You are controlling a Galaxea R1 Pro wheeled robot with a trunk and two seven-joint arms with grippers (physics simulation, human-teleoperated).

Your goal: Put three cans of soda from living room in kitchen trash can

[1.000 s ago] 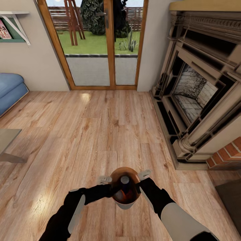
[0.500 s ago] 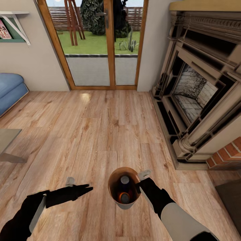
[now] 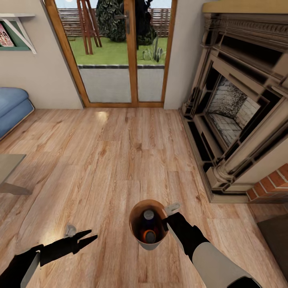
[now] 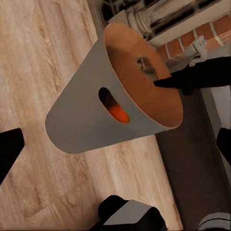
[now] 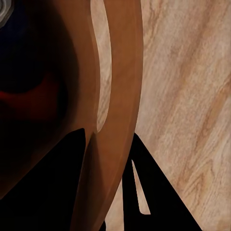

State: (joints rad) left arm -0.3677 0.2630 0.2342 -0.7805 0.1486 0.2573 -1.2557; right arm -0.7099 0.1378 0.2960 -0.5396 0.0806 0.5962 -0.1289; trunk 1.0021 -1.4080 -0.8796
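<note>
One right gripper (image 3: 168,218) pinches the tash can (image 3: 138,236) rim, cans (image 3: 149,224) inside

Light wood plank floor (image 3: 120,160) runs from the glass doors (image 3: 120,52). Against it, right of those doors, stands the beige carved fireplace surround (image 3: 236,112); to their left, the blue sofa (image 3: 12,108) sits on it.

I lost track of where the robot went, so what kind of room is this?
Most likely a living room: an ornate fireplace with red brick beside it, a blue sofa at the wall, and glass doors opening onto a garden, all on wood plank floor.
</note>
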